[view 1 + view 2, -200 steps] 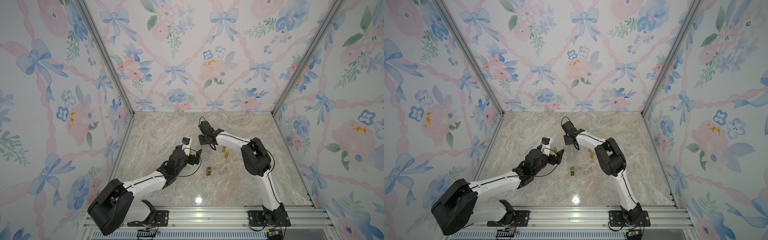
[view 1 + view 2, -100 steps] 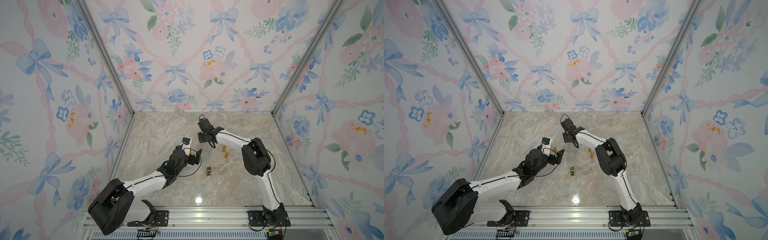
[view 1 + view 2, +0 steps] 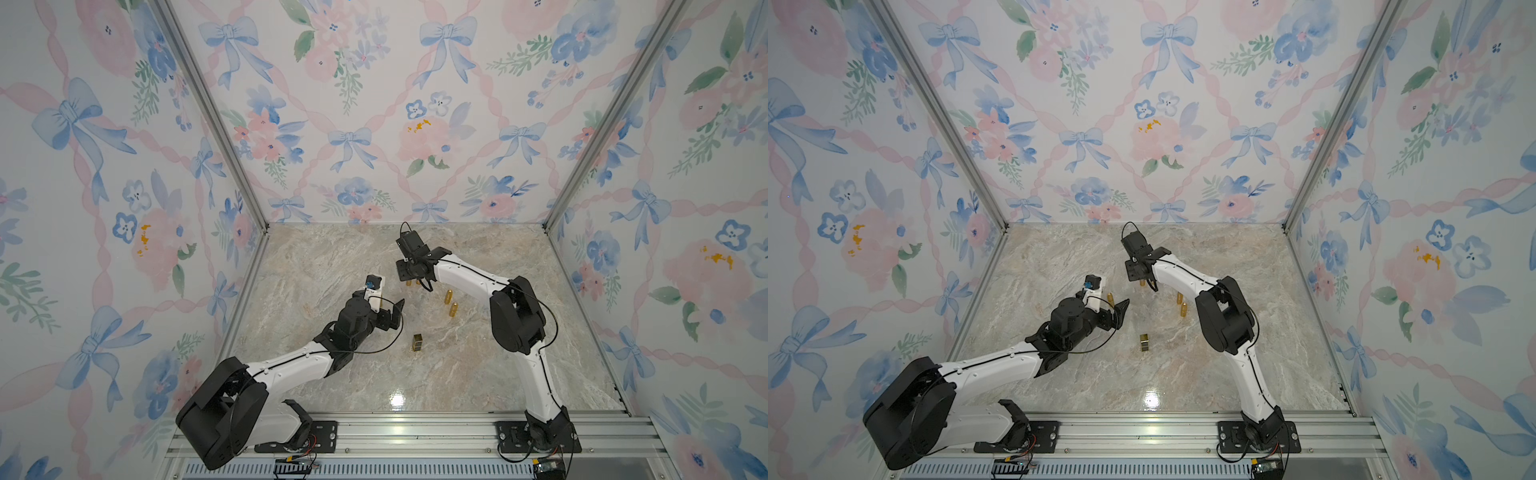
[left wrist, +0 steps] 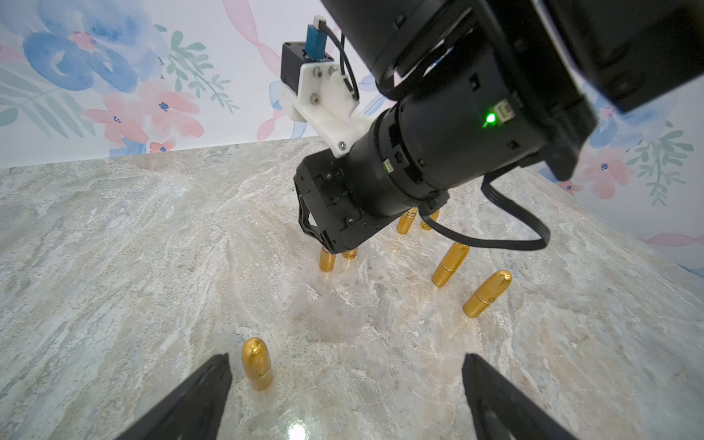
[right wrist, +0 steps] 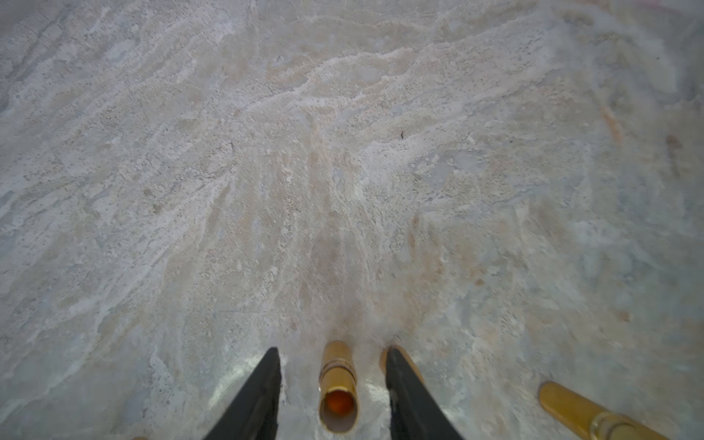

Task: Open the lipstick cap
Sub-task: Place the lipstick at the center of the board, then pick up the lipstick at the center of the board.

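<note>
A gold lipstick tube [image 5: 338,388] stands upright on the marble with its top open and orange-red colour showing inside. My right gripper [image 5: 331,348] is open around it, a gap on each side. A second gold piece [image 5: 383,356] stands just behind one finger. In both top views the right gripper [image 3: 412,279] points down over these pieces [image 3: 1142,283]. A short gold bullet-shaped cap [image 4: 257,364] stands beside one finger of my left gripper [image 4: 345,356], which is open wide and holds nothing. The same cap [image 3: 1110,297] shows in a top view.
Two capped gold lipsticks [image 3: 448,296] [image 3: 454,308] stand right of the right gripper, and two more [image 4: 405,223] behind it. A small square gold box [image 3: 417,342] sits mid-table. Floral walls close in three sides; the metal rail [image 3: 415,428] runs along the front.
The right gripper's jaws have spread apart and let go of the open lipstick tube, which stays standing. The left arm and its open gripper have not moved.
</note>
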Tool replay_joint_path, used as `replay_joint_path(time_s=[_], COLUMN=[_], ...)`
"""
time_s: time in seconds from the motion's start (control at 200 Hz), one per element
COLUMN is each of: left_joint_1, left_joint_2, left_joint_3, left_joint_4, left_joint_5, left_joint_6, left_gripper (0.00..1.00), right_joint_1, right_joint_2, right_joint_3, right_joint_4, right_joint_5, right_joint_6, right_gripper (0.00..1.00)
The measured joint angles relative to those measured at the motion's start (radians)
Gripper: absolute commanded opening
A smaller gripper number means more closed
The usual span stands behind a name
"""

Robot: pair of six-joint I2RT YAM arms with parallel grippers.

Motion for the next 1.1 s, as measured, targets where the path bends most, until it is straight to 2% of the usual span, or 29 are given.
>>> replay_joint_path(time_s=[0.19, 0.435, 0.775, 1.1], left_joint_1=[-0.018, -0.06, -0.106, -0.125], left_joint_2=[0.02, 0.08, 0.132, 0.142], left_joint_3=[0.042, 0.082, 0.115, 0.123], left_joint_4=[0.002, 0.001, 0.001, 0.001], left_joint_5=[0.035, 0.06, 0.087, 0.116], left_joint_6=[0.018, 0.031, 0.046, 0.056], left_gripper=[0.98, 0.98, 0.98, 0.98], right_joint_1=[-0.014, -0.103, -0.158, -0.176], right_joint_2=[-0.172, -0.343, -0.4, -0.371], right_joint_3=[-0.045, -0.154, -0.355, -0.378], right_joint_4=[-0.08, -0.217, -0.309, -0.297], right_joint_5=[-0.007, -0.006, -0.08, -0.136], right_joint_6=[0.011, 0.034, 0.051, 0.044], right_gripper=[0.55, 0.58, 0.59, 0.5])
